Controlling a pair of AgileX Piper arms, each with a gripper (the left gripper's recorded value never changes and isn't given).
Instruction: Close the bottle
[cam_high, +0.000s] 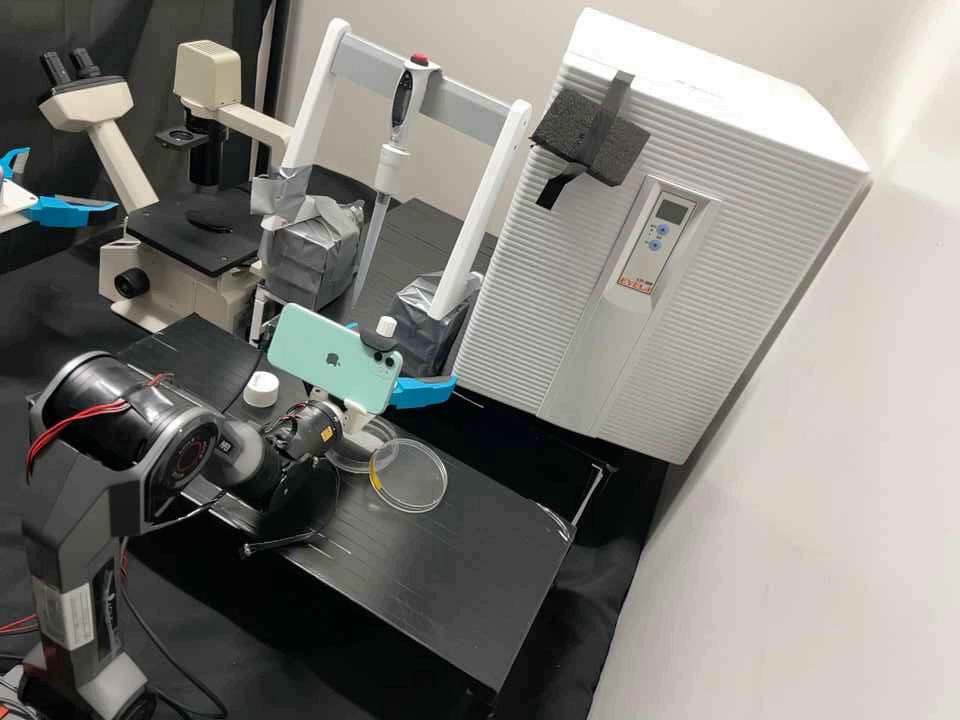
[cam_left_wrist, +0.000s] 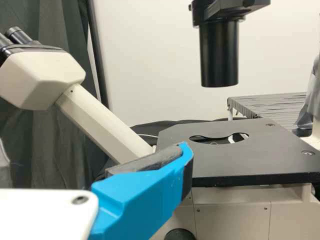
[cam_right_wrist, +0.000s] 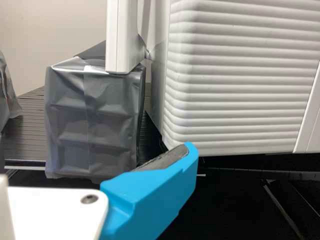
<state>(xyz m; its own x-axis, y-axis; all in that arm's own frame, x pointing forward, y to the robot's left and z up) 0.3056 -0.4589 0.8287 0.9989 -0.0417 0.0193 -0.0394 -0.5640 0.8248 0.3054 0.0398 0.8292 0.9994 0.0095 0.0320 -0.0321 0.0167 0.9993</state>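
Nearest the camera in the high view, the dark grey right arm (cam_high: 120, 450) leans over the black ribbed bench (cam_high: 450, 590). A mint-green phone (cam_high: 335, 355) is mounted at its wrist. Beside that wrist, a small white round cap (cam_high: 262, 388) sits alone on the bench. The bottle itself cannot be made out among the arm and phone. On the wrist's other side lies a clear round plastic dish (cam_high: 408, 476), open side up.

The right gripper (cam_high: 425, 390) hangs just past the phone, low over the bench. It points at a block wrapped in grey tape (cam_high: 430, 320) and at the big white ribbed cabinet (cam_high: 640, 250) behind it. This gripper is fully open.

The taped block holds one leg of a white frame, and from the frame's crossbar hangs a grey and white pipette (cam_high: 385, 190).

Farther back stands a cream microscope with a black stage (cam_high: 180, 240). The left gripper (cam_high: 70, 208) is held in the air beside its eyepiece tube, well apart from the cap. It is open too.
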